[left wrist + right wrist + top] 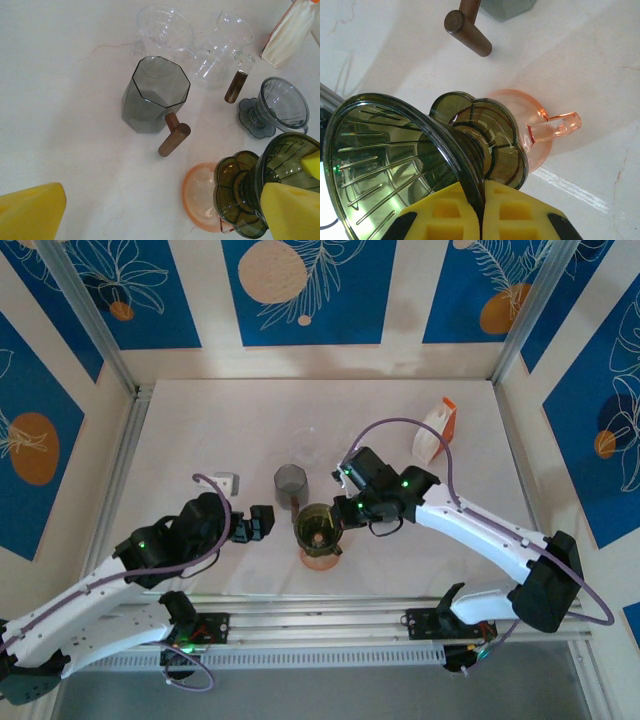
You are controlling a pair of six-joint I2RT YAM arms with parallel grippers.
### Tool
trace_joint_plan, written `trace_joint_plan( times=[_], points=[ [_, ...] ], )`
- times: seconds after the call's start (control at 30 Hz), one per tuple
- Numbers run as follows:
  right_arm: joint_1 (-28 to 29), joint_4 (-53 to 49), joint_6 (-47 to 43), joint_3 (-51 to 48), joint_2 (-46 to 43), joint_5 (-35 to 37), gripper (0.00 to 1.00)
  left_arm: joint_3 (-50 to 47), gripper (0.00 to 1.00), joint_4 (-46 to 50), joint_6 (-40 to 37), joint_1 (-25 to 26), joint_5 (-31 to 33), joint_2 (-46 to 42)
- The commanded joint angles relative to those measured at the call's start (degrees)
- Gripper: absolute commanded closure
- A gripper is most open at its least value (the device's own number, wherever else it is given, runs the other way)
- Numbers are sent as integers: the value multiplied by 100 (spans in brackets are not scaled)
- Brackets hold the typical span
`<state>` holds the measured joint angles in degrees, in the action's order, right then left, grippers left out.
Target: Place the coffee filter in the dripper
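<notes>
R arm: right hand [481,200] is clamped on the rim wall of the green dripper [395,165], w/ one yellow finger inside the cone and one outside, pressed tight on the glass. The dripper is tilted, its mouth twd lower left of the right wrist view, and its ribs are visible all round inside. Its scalloped base sits over the pink cup [540,130]; can't tell if they touch. In the top view this pair is at centre, just above the arm bases.

L arm: left hand [262,522] is open, fingers spread wide, hovering over the tabletop [200,430] just left of the dripper and gripping nothing.

Coffee filters [435,430]: a white pleated stack in an orange-topped holder, upper right of the tabletop in the top view and well apart from the dripper.

Other items: a grey mug [155,95] w/ wooden handle at centre of the left wrist view, a clear glass dripper [165,27] above it, and a blue-grey dripper [277,107] at right, near the green one.
</notes>
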<state>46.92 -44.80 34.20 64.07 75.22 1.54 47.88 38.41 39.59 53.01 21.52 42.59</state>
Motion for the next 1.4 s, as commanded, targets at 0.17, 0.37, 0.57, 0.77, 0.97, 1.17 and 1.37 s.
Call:
trace_joint_plan(
  times=[0.17,0.37,0.57,0.77,0.97,1.17,1.37],
  points=[
    [2,43,139,-15,37,-189,100,-70,0,-53,66,8,125,13],
    [-16,-63,193,6,96,-166,100,-69,0,-19,75,7,134,19],
    [-6,-196,227,-17,93,-84,100,-99,0,-23,84,9,125,19],
    [10,-203,272,-14,81,-29,76,-97,0,-27,84,7,125,17],
    [37,-143,328,25,31,57,41,-95,0,-27,109,7,120,17],
    [-1,-214,416,101,-264,509,33,-124,0,-77,165,7,147,15],
    [-317,-379,341,266,-863,1461,33,-348,0,-445,77,7,182,-157]
  ],
)
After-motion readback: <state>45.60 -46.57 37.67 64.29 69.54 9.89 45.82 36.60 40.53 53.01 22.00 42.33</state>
